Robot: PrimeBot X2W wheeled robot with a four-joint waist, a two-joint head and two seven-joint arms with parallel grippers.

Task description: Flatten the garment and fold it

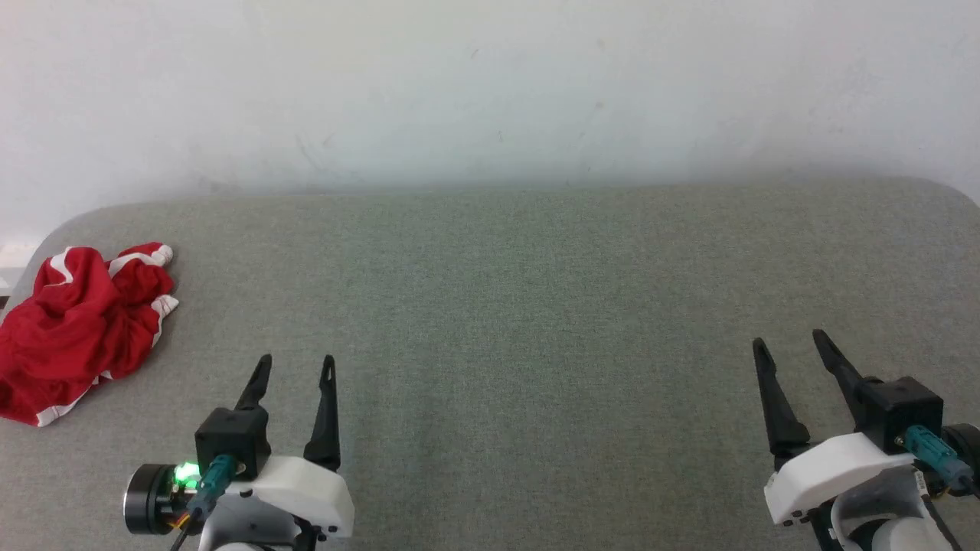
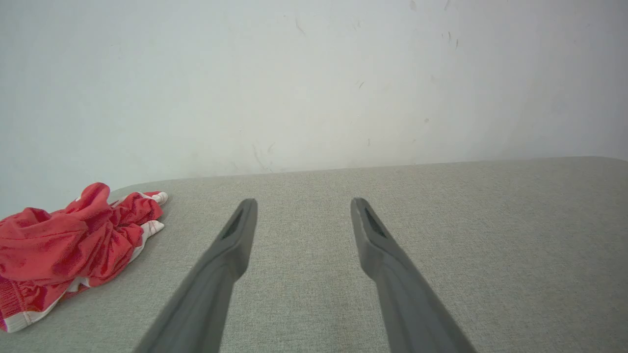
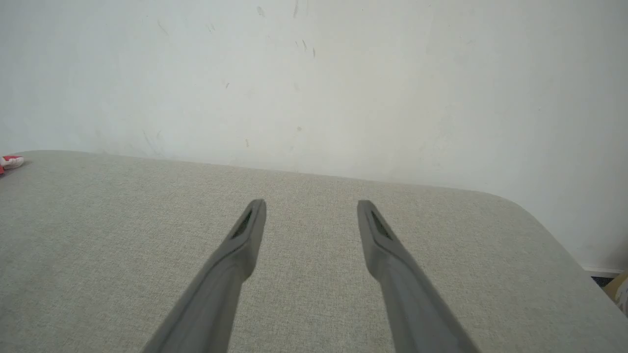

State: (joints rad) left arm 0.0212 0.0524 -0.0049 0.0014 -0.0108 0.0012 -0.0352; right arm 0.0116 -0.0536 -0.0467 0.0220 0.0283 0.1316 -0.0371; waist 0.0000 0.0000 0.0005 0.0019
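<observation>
The garment [image 1: 80, 329], red with white trim, lies crumpled in a heap at the far left of the grey surface [image 1: 505, 306]. In the left wrist view the garment [image 2: 64, 250] sits left of the fingers, apart from them. My left gripper [image 1: 296, 360] is open at the lower left, to the right of the heap, with nothing between its fingers [image 2: 235, 235]. Low on the right my right gripper [image 1: 788, 343] is open and empty, far from the cloth. A small red and white tip of the garment [image 3: 10, 162] shows at the left edge of the right wrist view.
A pale wall [image 1: 490, 92] rises behind the grey padded surface. The surface has rounded corners at the back left and back right [image 3: 530, 215]. A dark floor patch [image 3: 601, 280] lies beyond the right edge.
</observation>
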